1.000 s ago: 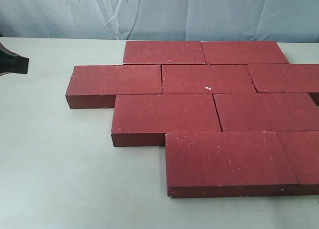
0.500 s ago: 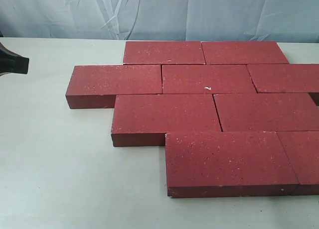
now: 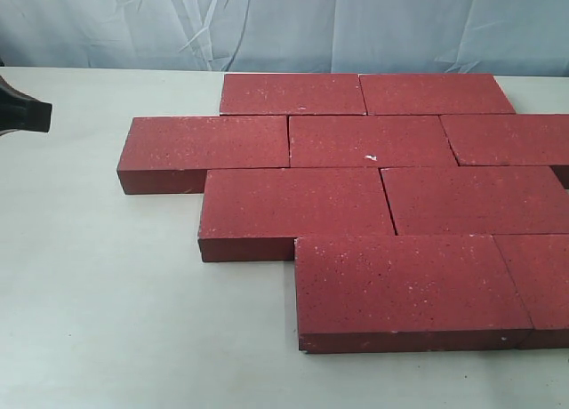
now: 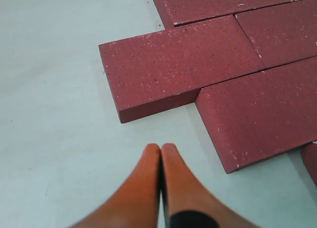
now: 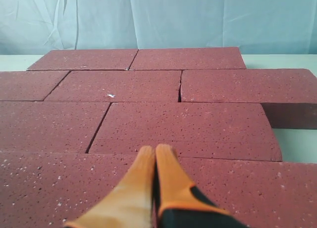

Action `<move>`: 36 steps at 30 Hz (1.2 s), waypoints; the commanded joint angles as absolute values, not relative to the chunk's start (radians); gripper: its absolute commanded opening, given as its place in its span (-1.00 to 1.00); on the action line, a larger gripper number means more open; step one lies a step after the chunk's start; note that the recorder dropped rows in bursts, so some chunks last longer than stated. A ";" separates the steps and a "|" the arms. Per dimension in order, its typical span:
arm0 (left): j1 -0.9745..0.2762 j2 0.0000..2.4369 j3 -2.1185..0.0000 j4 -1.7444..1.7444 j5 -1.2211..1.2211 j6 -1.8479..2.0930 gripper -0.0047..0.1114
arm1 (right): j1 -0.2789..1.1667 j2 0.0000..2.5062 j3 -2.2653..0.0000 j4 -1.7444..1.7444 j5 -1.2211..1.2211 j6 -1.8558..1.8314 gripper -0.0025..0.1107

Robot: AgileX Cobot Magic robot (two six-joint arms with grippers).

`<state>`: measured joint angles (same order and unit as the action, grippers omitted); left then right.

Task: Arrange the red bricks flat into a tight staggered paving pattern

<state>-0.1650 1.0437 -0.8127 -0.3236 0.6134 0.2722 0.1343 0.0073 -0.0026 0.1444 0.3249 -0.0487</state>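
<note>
- Seen only from the exterior view: all nine bricks [image 3: 373, 142] flat in four staggered rows, two far, then three, two, two near, packed edge to edge right of centre, with hairline gaps at a few joints.
- Also there alone: the black end of the left gripper, cut off at the left edge; the right gripper out of sight.
- Shown only by the left wrist view: left gripper [image 4: 159, 148] pinched closed, orange tips touching, holding nothing, over bare table just left of the pattern's stepped left edge.
- Shown only by the right wrist view: right gripper [image 5: 155, 151] likewise closed tight and empty, above the near row, facing the far rows.
- Visible in exterior and right wrist views but not the left: small white chip [image 3: 372, 156] on the near edge of the middle brick in the second row.
- Underneath: pale, matte, faintly greenish table [image 3: 107, 293], smooth, with a few faint marks.
- Behind: wrinkled light blue cloth [image 3: 267, 27] hanging along the far edge of the table, across the full width.
</note>
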 commanded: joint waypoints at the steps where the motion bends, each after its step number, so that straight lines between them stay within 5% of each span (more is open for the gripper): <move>1: -0.171 1.036 -0.806 -0.322 0.605 0.271 -0.92 | 0.130 0.000 0.000 0.151 0.311 -0.048 -0.97; 36: -0.171 1.024 -0.806 -0.316 0.598 0.273 -0.92 | 0.130 0.000 0.000 0.151 0.311 -0.048 -0.97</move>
